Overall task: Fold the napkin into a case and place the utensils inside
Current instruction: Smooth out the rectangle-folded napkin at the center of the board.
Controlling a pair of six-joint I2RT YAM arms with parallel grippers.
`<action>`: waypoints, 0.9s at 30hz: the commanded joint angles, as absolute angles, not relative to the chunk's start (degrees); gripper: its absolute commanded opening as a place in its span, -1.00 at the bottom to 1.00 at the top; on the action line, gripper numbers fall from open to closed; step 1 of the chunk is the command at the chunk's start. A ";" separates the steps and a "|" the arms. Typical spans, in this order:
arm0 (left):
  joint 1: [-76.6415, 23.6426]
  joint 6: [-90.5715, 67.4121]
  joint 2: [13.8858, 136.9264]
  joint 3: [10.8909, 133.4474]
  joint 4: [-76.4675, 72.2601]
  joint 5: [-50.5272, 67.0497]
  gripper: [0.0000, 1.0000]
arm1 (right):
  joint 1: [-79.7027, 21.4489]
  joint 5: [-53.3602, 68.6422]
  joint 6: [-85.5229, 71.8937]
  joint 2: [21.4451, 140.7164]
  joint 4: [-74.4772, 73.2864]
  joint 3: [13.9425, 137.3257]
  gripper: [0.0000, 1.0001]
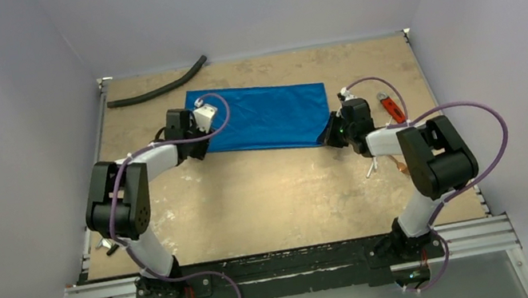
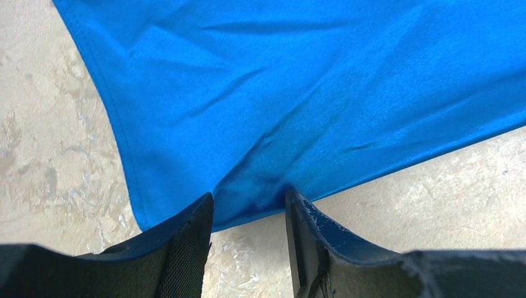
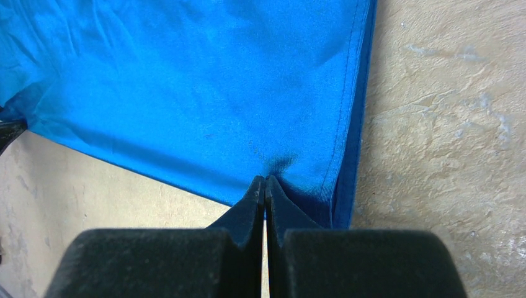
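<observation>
Hose (image 1: 157, 86): black and curved, at the far left of the worktop (image 1: 269, 197), just beyond the napkin's far-left corner. A fold swung that way could drag cloth onto it.
Left pincer (image 2: 249, 198): jaws apart, straddling the napkin's near edge close to its near-left corner, with cloth between them but not pinched. If it closes too shallow it may catch only the hem or one layer, and the corner would slip out on the lift.
Napkin (image 1: 267, 116): a flat blue oblong at the far middle of the worktop, lightly creased and not yet a case. It is held on one side only, so it would likely skew or bunch if the arms moved now. The thin cloth may slide instead of taking a crease.
Right pincer (image 3: 265, 181): jaws together, clamped on the near edge just left of the near-right corner. The bite looks small, so a hard pull could tug the cloth free.
Wrench (image 1: 393, 109): red-handled, just right of the right pincer and apart from the napkin. A wrist sweep could knock it.
Cutlery (image 1: 371, 169): slim pieces show by the right forearm, mostly hidden and well apart from the napkin. The arm could nudge them.
</observation>
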State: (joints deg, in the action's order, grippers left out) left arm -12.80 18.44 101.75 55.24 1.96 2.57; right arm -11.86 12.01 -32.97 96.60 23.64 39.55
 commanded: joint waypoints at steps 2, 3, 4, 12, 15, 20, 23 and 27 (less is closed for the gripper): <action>-11.07 20.57 101.07 53.06 7.95 -0.88 -0.11 | -11.38 10.68 -30.72 96.37 18.83 38.53 -1.00; -10.93 20.41 100.62 53.21 8.19 -0.88 -0.11 | -11.36 10.45 -30.65 96.48 18.54 38.61 -1.00; -10.84 20.36 100.29 53.32 8.42 -0.77 -0.11 | -11.42 10.24 -30.60 96.57 18.37 38.74 -1.00; -8.22 23.26 97.55 52.48 9.71 -3.86 -0.11 | -11.44 8.81 -29.79 97.69 17.92 39.76 -1.00; -5.44 23.76 97.80 52.81 10.45 -3.92 -0.12 | -11.47 8.55 -29.55 97.91 18.23 39.79 -1.00; -1.21 23.58 98.00 56.63 14.75 -1.48 -0.14 | -11.43 8.14 -29.02 97.45 18.03 40.03 -1.00; -0.97 21.35 95.92 61.30 21.77 6.78 -0.14 | -11.45 7.83 -28.85 96.96 18.02 40.03 -1.00; -3.01 15.05 93.90 66.70 24.36 16.06 -0.13 | -11.43 7.60 -28.65 96.81 17.94 40.15 -1.00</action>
State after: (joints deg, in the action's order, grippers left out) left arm -0.82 20.75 98.35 59.99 19.75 4.47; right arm -11.86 11.31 -31.16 96.62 23.07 39.92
